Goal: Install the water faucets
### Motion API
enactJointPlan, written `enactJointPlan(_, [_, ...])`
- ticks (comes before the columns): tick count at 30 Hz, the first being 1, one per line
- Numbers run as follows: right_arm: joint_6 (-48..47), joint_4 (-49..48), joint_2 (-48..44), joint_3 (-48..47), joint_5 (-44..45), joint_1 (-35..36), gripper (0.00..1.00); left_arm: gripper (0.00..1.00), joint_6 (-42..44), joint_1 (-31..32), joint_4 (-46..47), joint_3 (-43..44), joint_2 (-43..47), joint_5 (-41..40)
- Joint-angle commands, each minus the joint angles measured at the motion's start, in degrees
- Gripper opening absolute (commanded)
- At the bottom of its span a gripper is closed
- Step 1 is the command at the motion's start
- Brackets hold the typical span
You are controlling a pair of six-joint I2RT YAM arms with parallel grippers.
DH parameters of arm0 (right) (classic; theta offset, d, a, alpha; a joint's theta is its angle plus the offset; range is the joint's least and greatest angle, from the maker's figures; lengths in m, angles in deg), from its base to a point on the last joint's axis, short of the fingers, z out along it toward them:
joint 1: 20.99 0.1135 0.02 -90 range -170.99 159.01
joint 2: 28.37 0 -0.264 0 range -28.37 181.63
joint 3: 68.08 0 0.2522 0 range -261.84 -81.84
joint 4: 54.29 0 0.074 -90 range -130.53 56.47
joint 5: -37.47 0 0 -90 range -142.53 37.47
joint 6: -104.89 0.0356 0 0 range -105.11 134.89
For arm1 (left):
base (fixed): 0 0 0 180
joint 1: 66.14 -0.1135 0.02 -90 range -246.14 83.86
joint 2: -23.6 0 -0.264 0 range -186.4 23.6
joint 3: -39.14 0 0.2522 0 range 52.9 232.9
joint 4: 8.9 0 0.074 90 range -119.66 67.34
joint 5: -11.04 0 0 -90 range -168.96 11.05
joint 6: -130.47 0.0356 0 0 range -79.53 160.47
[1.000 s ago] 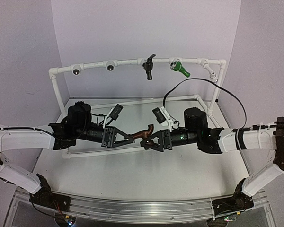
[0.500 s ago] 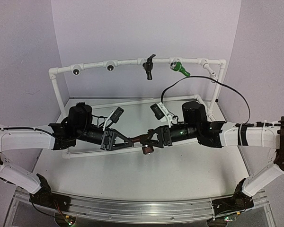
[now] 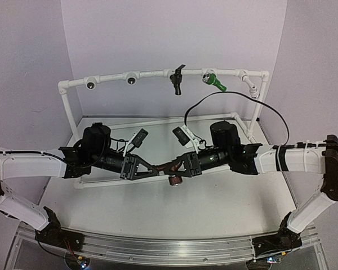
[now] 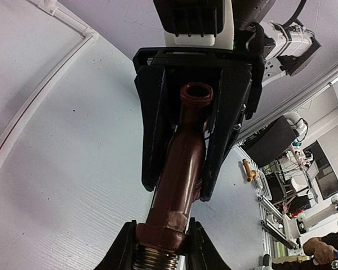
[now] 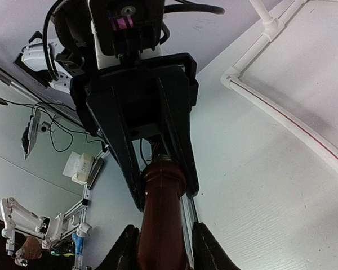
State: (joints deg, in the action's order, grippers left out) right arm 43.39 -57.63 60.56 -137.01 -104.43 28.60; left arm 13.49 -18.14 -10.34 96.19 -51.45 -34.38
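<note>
Top external view: my left tool point(image 3: 157, 167) clamps the reddish-brown faucet point(image 3: 169, 167) while my right tool closes around it, above the counter point(image 3: 214, 208).

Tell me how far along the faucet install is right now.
Done: black faucet and green faucet sit on the frame's top pipe. In hand: reddish-brown faucet, gripped at its threaded end by left claw, right claw closing around its body. Left: fit it into an open socket.
</note>
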Motion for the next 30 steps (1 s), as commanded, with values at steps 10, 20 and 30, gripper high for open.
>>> enactJointPlan(10, [-0.41,-2.23,1.88,-3.62,-1.86,0.16,0.41,0.00,1.41,-0.10,1.68,0.33,-1.08,1.89])
enactJointPlan(20, [0.33,-2.29,2.56,-2.38,-1.54,0.16,0.00,0.00,0.69,-0.67,1.48,0.27,-0.53,0.84])
enactJointPlan(30, [2.48,-1.86,-3.53,4.08,13.24,-0.58,0.00,0.68,-5.75,-7.06,-2.56,-6.15,5.40,-13.11])
